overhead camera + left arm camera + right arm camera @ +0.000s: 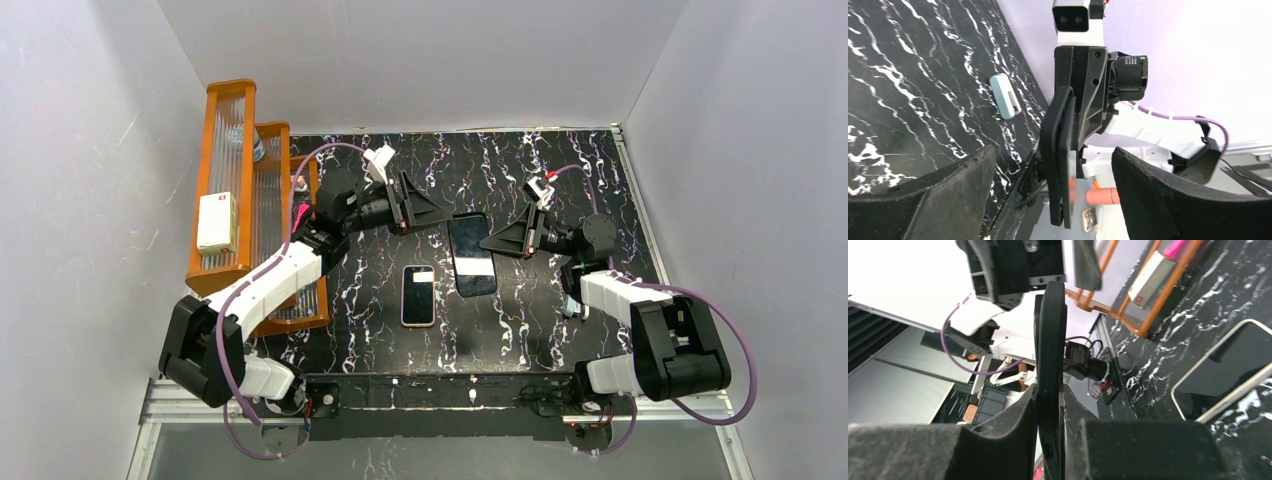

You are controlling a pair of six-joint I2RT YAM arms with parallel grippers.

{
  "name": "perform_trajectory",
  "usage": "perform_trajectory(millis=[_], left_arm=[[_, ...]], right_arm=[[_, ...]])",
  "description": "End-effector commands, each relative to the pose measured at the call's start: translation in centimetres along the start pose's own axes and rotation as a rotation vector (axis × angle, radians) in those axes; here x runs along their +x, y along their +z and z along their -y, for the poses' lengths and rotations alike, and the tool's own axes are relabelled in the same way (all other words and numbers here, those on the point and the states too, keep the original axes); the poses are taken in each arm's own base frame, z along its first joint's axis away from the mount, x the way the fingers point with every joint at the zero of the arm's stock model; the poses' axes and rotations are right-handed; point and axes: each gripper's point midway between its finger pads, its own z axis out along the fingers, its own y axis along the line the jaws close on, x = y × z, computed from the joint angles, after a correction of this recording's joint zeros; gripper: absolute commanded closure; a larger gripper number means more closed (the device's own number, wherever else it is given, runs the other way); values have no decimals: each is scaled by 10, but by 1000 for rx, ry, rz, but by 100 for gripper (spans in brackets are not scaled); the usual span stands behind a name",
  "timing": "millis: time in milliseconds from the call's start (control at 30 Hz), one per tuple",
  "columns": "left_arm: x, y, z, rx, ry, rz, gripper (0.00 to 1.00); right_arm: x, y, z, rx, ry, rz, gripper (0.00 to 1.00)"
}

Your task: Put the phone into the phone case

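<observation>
Another phone, with a pale pink rim, lies flat near the middle of the table, and shows a glossy dark screen. The right wrist view has the same rim (1233,396) and screen (1220,370) at its right side. My right gripper (497,243) (1048,410) is shut on the phone and its case, an all-black phone-sized piece (472,258), held level above the table. Edge-on, this piece (1063,150) shows two layers. My left gripper (442,215) (1055,167) is open, its fingers standing apart on either side of the piece's far end.
An orange slatted rack (245,200) holding a white box (216,222) stands along the left wall. A small pale blue object (1004,96) lies on the marbled table by the right arm. Grey walls close in three sides.
</observation>
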Motion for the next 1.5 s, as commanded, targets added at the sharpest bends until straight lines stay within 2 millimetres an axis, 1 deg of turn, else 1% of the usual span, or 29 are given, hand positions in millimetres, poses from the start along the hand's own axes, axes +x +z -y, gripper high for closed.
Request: perform_trajectory(millis=[0,133,200,333,400,567,667,733,933,1000,1033,1133,1167,1200,1233,1267,1300,1333,1400,1467], left_arm=[[4,-9,43,217,19,-11,19],[3,-13,50,259,42,12,20],[1,-14,53,279,47,27,23],[1,-20,65,343,46,47,33],[3,-21,68,362,44,49,35],[14,-15,69,378,39,9,36],[20,-9,67,377,30,-8,40],[21,-8,64,369,20,-5,48],[19,-5,60,357,1,9,84],[20,-1,53,341,-26,3,97],[21,1,48,327,-45,1,100],[25,8,30,276,-98,-3,100],[27,9,25,264,-109,-6,100],[28,9,22,252,-117,-5,100],[30,9,19,240,-120,-6,100],[30,9,17,228,-121,-5,100],[31,10,14,213,-120,-5,100],[31,10,12,201,-119,-5,98],[30,9,11,185,-115,-3,82],[31,8,10,173,-116,1,61]], right_arm=[[4,2,-49,-145,-99,13,99],[6,7,-57,-184,-83,11,99],[7,9,-61,-202,-74,10,99],[6,10,-68,-242,-53,25,99],[5,10,-70,-258,-48,31,99],[1,11,-69,-264,-45,49,99],[0,12,-66,-257,-38,52,99],[1,12,-64,-249,-31,49,99],[3,12,-59,-236,-18,50,99],[3,12,-57,-233,-16,50,99],[3,12,-56,-232,-17,50,95],[3,12,-55,-225,-20,56,80],[3,12,-53,-219,-17,56,76],[3,13,-52,-211,-15,55,75],[2,13,-50,-203,-13,54,75],[2,14,-48,-190,-3,55,77],[1,15,-46,-182,2,57,80],[0,15,-44,-172,11,62,84],[-4,16,-41,-157,26,84,92],[-8,16,-37,-144,49,122,97]])
